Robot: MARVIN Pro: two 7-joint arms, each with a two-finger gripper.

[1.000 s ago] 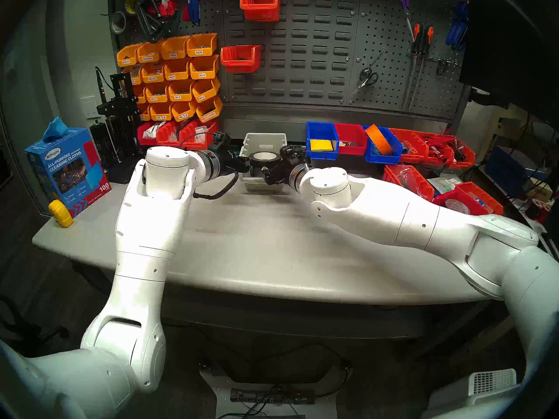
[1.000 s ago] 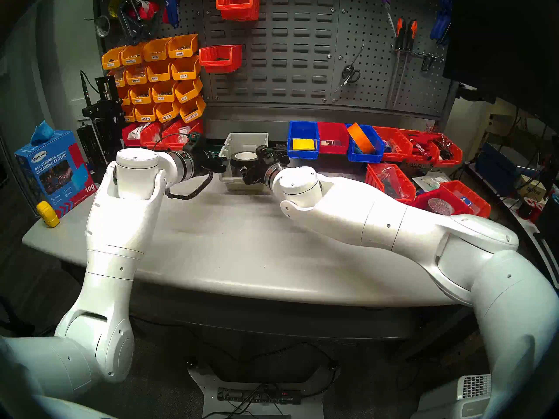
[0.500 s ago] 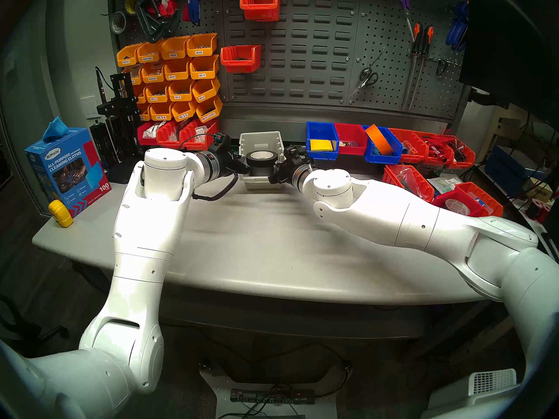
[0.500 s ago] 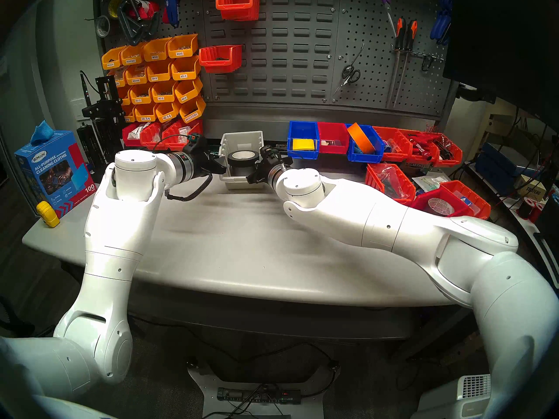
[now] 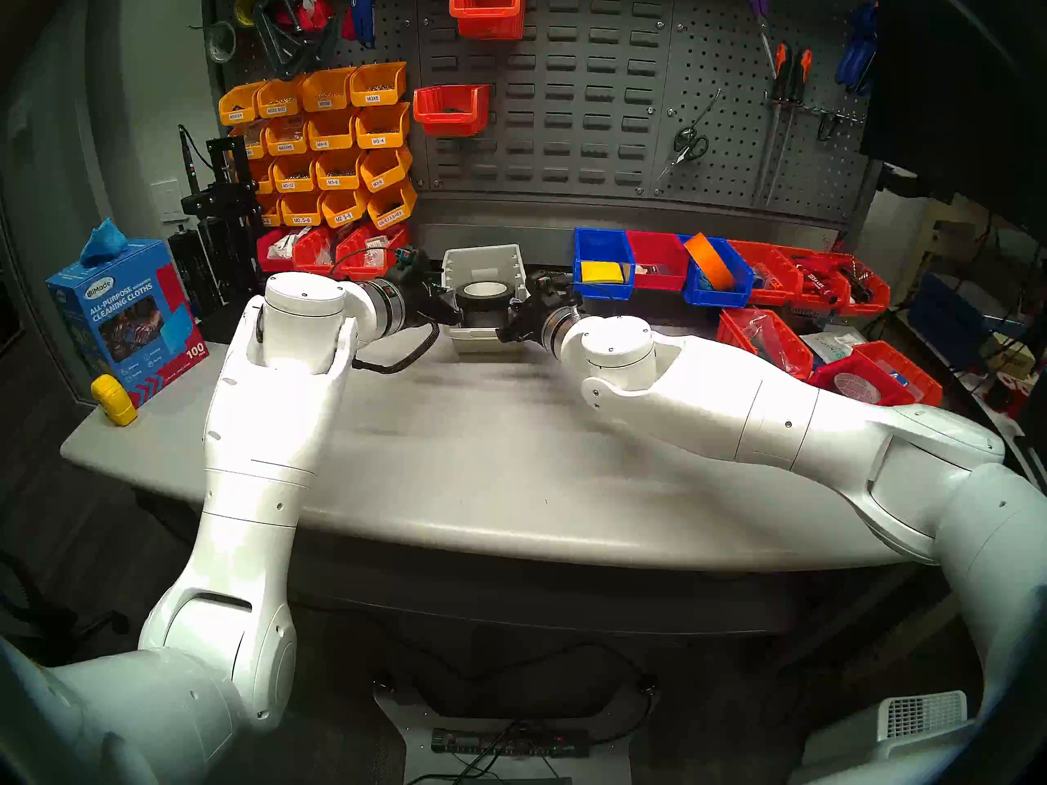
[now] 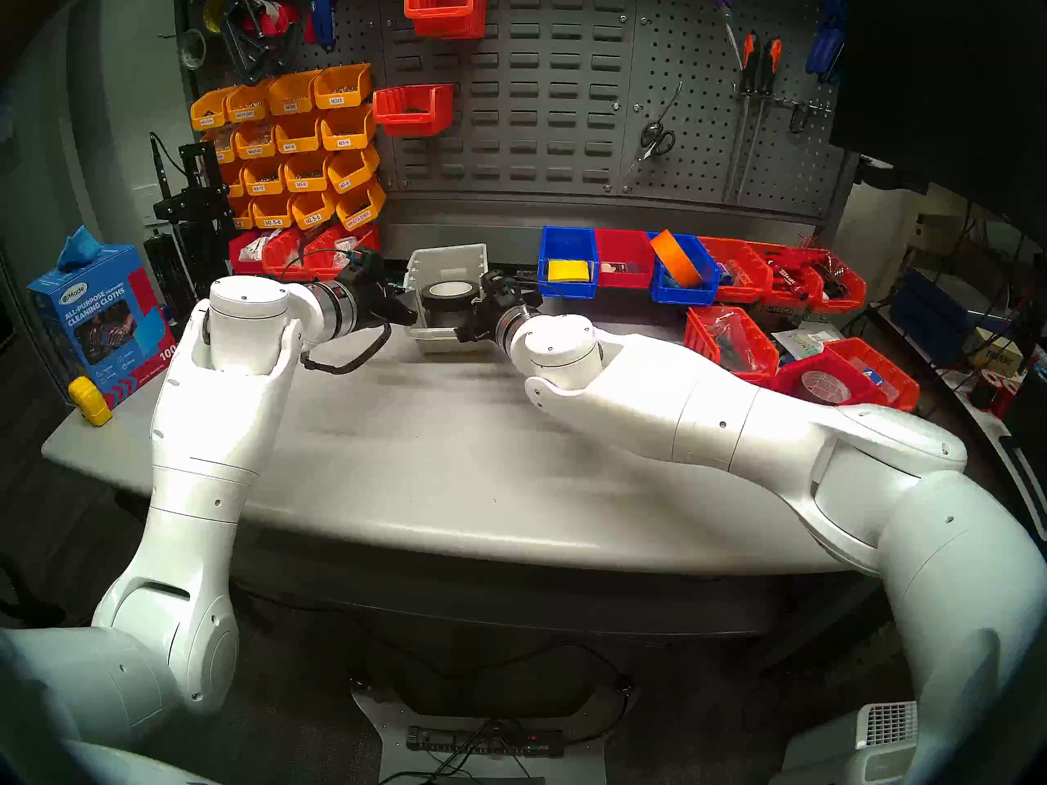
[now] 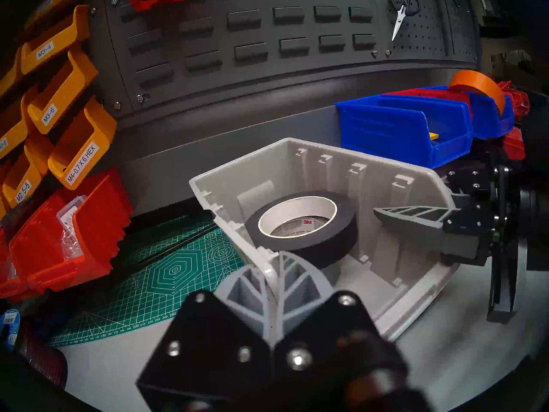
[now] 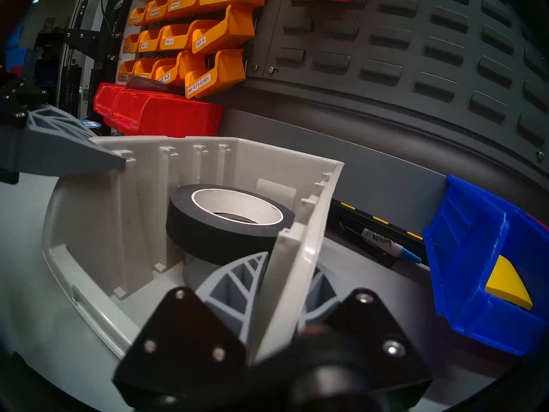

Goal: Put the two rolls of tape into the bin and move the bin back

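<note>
1. Tape: black roll [image 7: 300, 221] lies atop the grey roll [image 8: 193, 271] inside the bin [image 7: 326, 164].
2. Left gripper [image 7: 271, 271] pinches a bin side wall; right gripper is around the other, not yet shut.
3. Bin sits near the back of the table; moving it back remains.

The bin [image 7: 416, 301] is a pale grey plastic box with an open top, ribs and little slots on its inside walls, and a low front edge. It sits near the back of the table, between the red boxes and the blue box. The left side wall is pinched; the right one stands between fingers still part open. Inside it lies the black roll of tape [image 7: 303, 242], wide and flat, with a white middle that has small print on it. The black roll rests on top of a smaller grey roll [image 8: 196, 271], which is mostly hidden under it. Both rolls lie flat, holes facing up.
</note>
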